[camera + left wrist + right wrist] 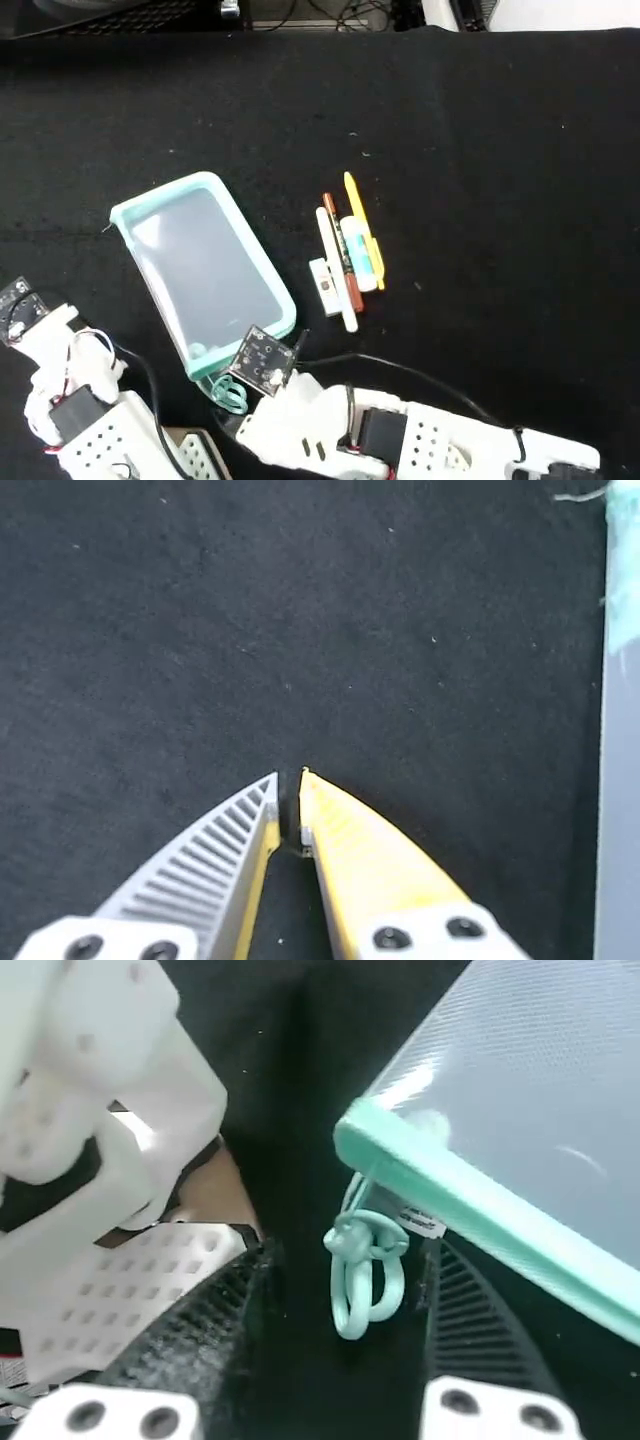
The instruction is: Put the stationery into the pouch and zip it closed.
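mint-edged pouch (pixel 205 270) lies flat on the black bench (pixel 500 150), stationery (pixel 347 262) just beside it; right tool (pixel 348 1255) spread around the cord pull (pixel 362 1270) at its corner; left tool (pixel 290 780) pressed together over the bench

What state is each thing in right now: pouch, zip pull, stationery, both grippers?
pouch: lying flat; zip open or closed unclear.
zipper pull: at the pouch's corner, not gripped.
stationery: bunched beside the pouch, outside it.
left gripper: shut, empty.
right gripper: open, straddling the zipper pull.
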Motion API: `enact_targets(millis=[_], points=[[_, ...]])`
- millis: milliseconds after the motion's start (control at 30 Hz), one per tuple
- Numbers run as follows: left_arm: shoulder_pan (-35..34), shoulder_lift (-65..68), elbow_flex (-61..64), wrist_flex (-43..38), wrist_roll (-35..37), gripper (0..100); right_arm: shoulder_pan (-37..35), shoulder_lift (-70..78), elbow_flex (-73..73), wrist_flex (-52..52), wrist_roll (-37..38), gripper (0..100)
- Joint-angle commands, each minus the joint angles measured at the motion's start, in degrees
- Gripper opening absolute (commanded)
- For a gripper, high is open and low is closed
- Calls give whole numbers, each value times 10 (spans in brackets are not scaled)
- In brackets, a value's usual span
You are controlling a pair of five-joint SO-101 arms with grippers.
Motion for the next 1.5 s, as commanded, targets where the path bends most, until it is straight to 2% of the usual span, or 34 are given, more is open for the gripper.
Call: enact_targets(millis=[0,267,400,600,900,1100,1200,1333,1467], points=[[-5,-5,9,-11,7,62,-9,3,1,-11,-6,218],[-5,-5,9,-11,7,62,-3,29,-8,-3,-6,219],[-5,-5,9,-11,7,62,32,107,-84,26,-6,219],[-5,-5,9,-11,7,62,16,266,-185,63,-6,219],[-5,-5,9,-11,7,62,-1,442,-192,-75,-6,219],[-5,-5,9,-11,7,62,4,542,-252,-76,-4,215],[-5,-5,9,-11,7,62,47,607,-282,-72,-4,174],[-7,-5,9,-11,7,62,132,645,-330,-40,-1,6],[-7,-5,9,-11,7,62,199,618,-335,12,12,34]])
